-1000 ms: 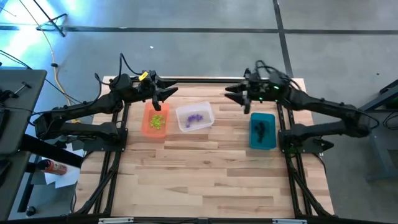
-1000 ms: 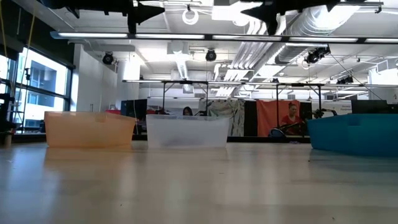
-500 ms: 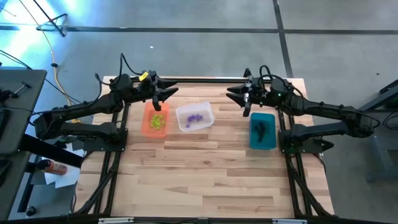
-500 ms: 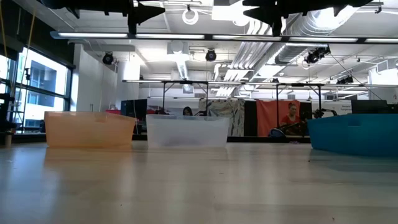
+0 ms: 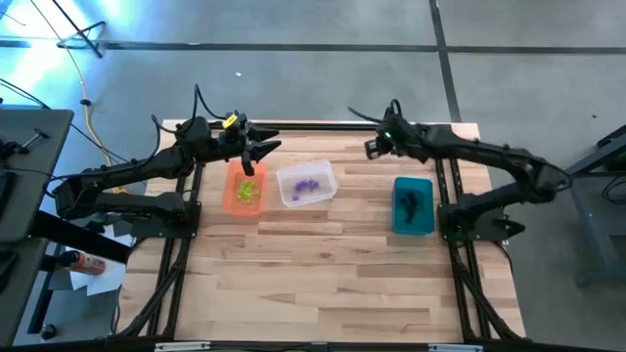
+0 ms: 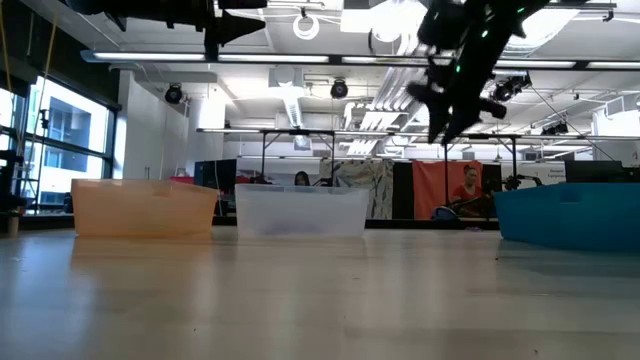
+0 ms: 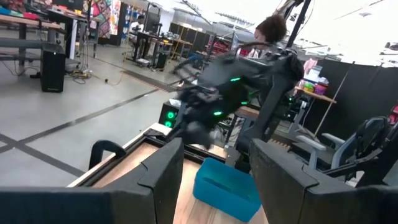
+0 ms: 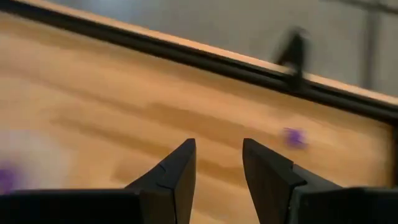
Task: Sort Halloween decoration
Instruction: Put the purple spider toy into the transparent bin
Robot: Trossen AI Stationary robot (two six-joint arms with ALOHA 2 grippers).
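Observation:
The Halloween decoration lies sorted in three bins: yellow-green trinkets in the orange bin (image 5: 245, 188), purple ones in the clear bin (image 5: 307, 184), black ones in the teal bin (image 5: 413, 205). One loose purple trinket (image 8: 294, 137) lies on the bare wood near the table's far rail. My right gripper (image 5: 372, 147) hangs open over the far part of the table, between the clear and teal bins. It slants downward with nothing between its fingers (image 8: 180, 171). My left gripper (image 5: 259, 149) stands open and level above the orange bin's far end, holding nothing.
A black rail (image 8: 205, 59) runs along the table's far edge, with a small dark thing (image 8: 297, 46) at it. The near half of the wooden table (image 5: 323, 284) is bare wood. People (image 6: 468, 195) show in the room beyond the table.
My right gripper has tipped from level to slanting down and has sunk toward the table near its far edge, rolling as it went. The bins and their trinkets have stayed put.

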